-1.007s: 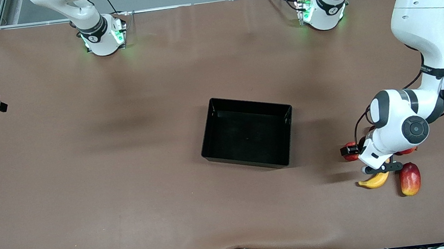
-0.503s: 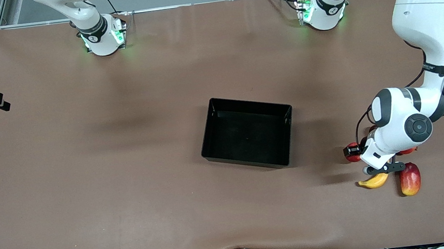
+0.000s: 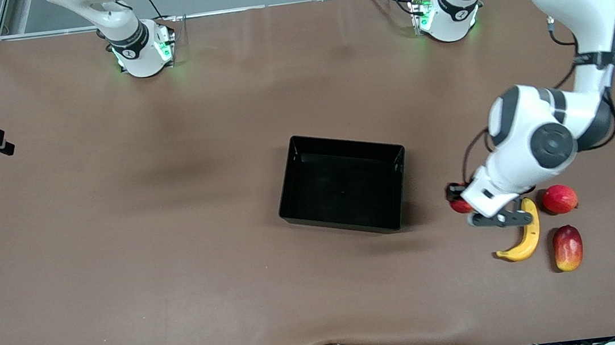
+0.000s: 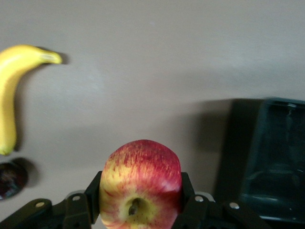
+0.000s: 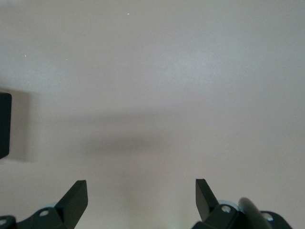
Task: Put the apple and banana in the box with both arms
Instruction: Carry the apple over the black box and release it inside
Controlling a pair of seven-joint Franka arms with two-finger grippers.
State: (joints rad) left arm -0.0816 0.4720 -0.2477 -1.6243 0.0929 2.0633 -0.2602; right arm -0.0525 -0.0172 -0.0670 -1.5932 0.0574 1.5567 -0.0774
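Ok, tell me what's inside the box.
Nothing: the box shows only its bare black floor in the front view. The apple is clamped in the left gripper over the table beside the box; the banana lies on the table.

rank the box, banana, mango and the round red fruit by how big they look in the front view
1. box
2. banana
3. mango
4. round red fruit, only slightly smaller than the mango

All lie on the table, so camera nearness hardly skews this.

Brown table [image 3: 120, 243] carries box [image 3: 292, 188], banana [image 3: 523, 241], mango [image 3: 568, 248], fruit [image 3: 559, 198].
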